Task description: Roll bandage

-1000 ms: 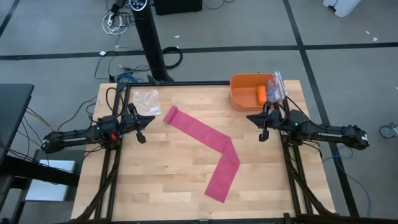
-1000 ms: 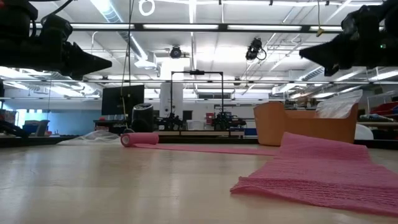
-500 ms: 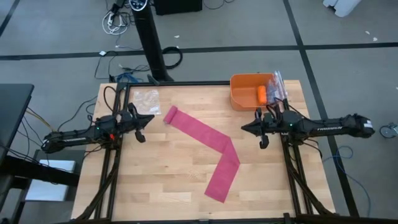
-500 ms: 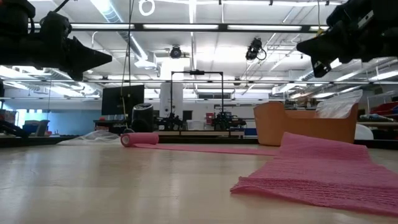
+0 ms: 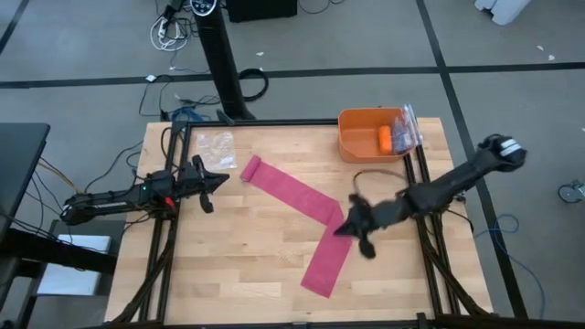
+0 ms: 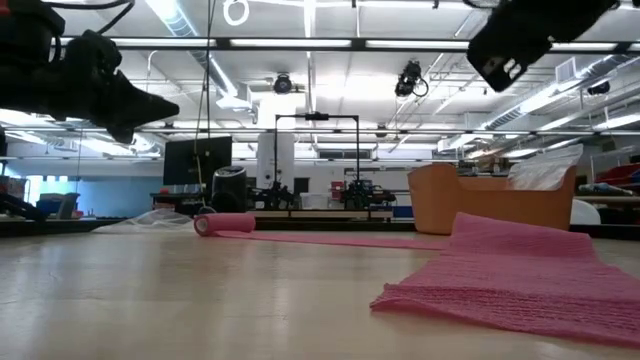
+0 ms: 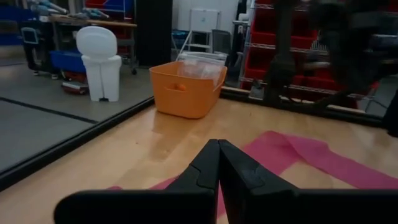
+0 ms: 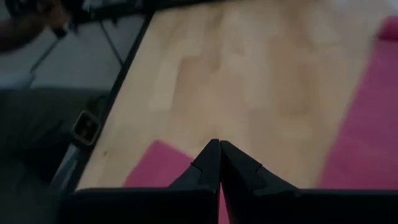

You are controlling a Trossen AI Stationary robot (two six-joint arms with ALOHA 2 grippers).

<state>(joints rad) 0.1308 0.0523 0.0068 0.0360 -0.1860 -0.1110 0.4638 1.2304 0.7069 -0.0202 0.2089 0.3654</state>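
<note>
The bandage (image 5: 303,217) lies flat and bent on the surface, its far end barely rolled. The right gripper (image 5: 358,227) has swung in from beside the orange bin (image 5: 366,134) to just over the bend, fingers (image 8: 214,163) pressed shut, so rolling looks about to begin. The left gripper (image 5: 208,185) waits apart, fingers (image 7: 217,168) closed. The high and low views show the rolled end (image 6: 224,224).

1. Your bandage (image 5: 311,215) lies flat across the middle of the table (image 5: 228,265), bent partway along, its rolled end toward the far left.
2. The bin (image 5: 362,143) sits at the far right corner, holding a small roll (image 5: 384,138).
3. The plastic bag (image 5: 216,143) lies far left.
4. Your right gripper (image 5: 355,228) hangs beside the bend; your left gripper (image 5: 212,181) is left of the rolled end.
</note>
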